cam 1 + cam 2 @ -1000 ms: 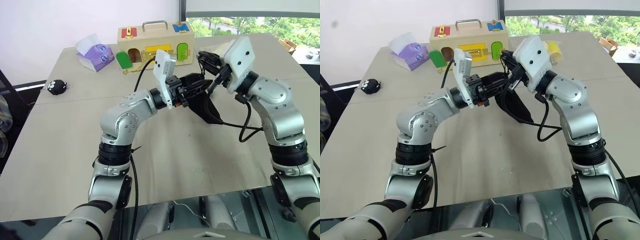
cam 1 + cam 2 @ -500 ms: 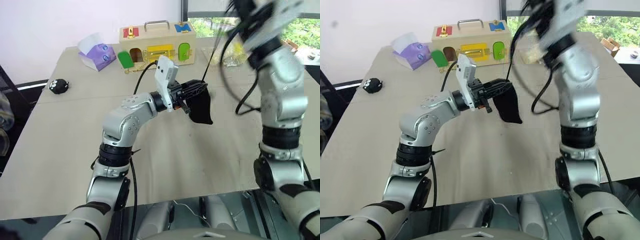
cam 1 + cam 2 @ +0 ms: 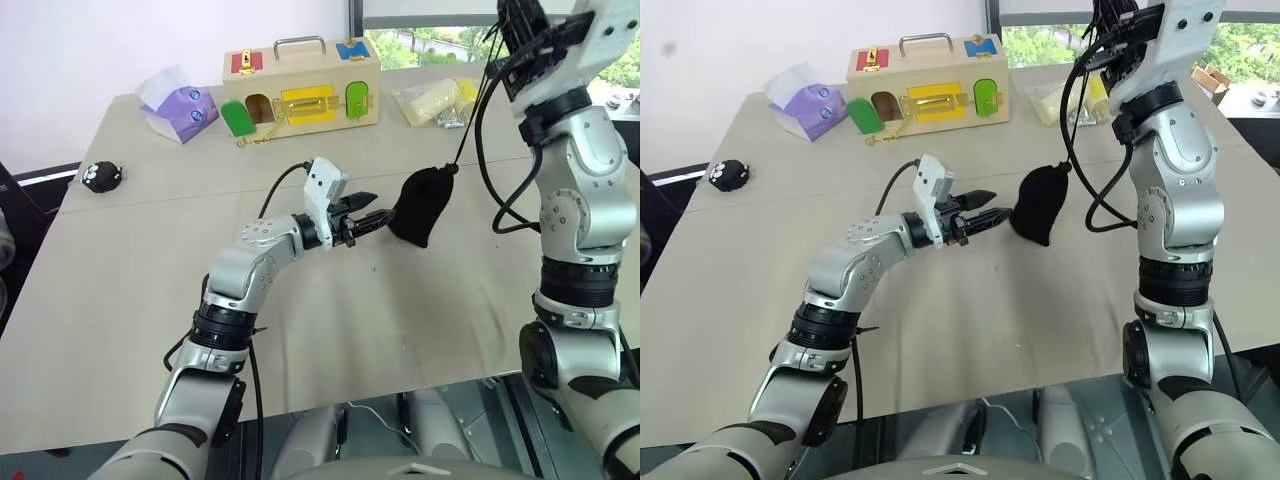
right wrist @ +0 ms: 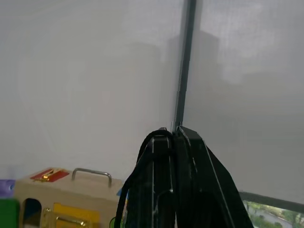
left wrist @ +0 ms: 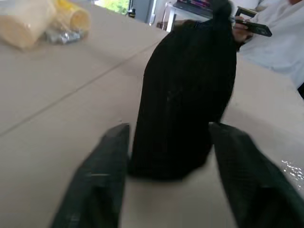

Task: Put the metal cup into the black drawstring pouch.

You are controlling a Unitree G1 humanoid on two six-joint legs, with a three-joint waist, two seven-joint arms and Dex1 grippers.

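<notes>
The black drawstring pouch hangs bulging from its thin cord, its bottom above the tabletop near the table's middle. High at the right, my right gripper is shut on that cord, its fingertips pressed together. My left gripper is open just left of the pouch and points at it. In the left wrist view its fingers stand on either side of the pouch without touching it. The metal cup is hidden from view.
At the table's far side stand a wooden latch box, a purple tissue pack and a clear bag of yellowish cups. A black fuzzy toy lies far left. A person's sleeve shows beyond the table.
My left gripper let go of the pouch, opened and sank toward the table. My right gripper rose up and to the right with the cord, and the pouch now dangles from it.
</notes>
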